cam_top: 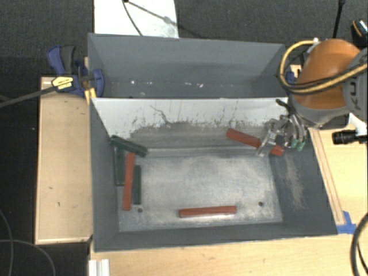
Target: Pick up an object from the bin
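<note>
Grey metal bin (190, 68): sloped walls, scuffed flat floor, a handful of loose bars, no heap.

My claw (282, 140) is low in the far right corner of the floor, where the back slope meets the right slope. Spread or pressed together: can't tell, the wrist hardware and cables clutter that spot.

Nearest thing is the slanted red bar (242, 137). It lies at the foot of the back wall, with its long axis running from upper left to lower right. Its right end reaches the claw, and a bit of red shows just under it. So the bar runs left from me, away from the arm. I can't tell whether that end is inside the claw or only beside it.

My read: everything turns on that end. A grip there is well off the bar's middle, so I expect it to droop or swing on lift. Two walls are close, so there's little room to shift right or back. Nothing stands between me and the bar.

Further out, the flat red bar (207, 211) lies left-to-right near the front wall, well apart, with open floor around it.

Far left is a cluster: the upright red bar (128, 183) among the dark green bars (137, 184), one of them lying crosswise at the top.
</note>
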Controlling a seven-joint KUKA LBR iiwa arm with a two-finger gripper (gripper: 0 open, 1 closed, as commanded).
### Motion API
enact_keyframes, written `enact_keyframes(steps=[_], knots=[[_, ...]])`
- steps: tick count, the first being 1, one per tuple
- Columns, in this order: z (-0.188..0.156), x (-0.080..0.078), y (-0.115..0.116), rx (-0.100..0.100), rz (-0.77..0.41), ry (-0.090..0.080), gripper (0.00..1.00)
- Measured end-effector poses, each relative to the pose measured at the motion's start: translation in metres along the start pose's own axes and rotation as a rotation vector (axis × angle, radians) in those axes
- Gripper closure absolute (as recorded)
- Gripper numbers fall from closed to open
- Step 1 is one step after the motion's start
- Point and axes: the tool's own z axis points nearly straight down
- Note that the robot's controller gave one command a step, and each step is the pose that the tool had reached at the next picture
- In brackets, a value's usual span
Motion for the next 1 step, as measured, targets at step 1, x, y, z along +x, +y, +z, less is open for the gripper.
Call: enact_keyframes(steps=[1], knots=[[-0.0197,-0.0017,0.0005,0.000,-0.003,0.000,1.00]])
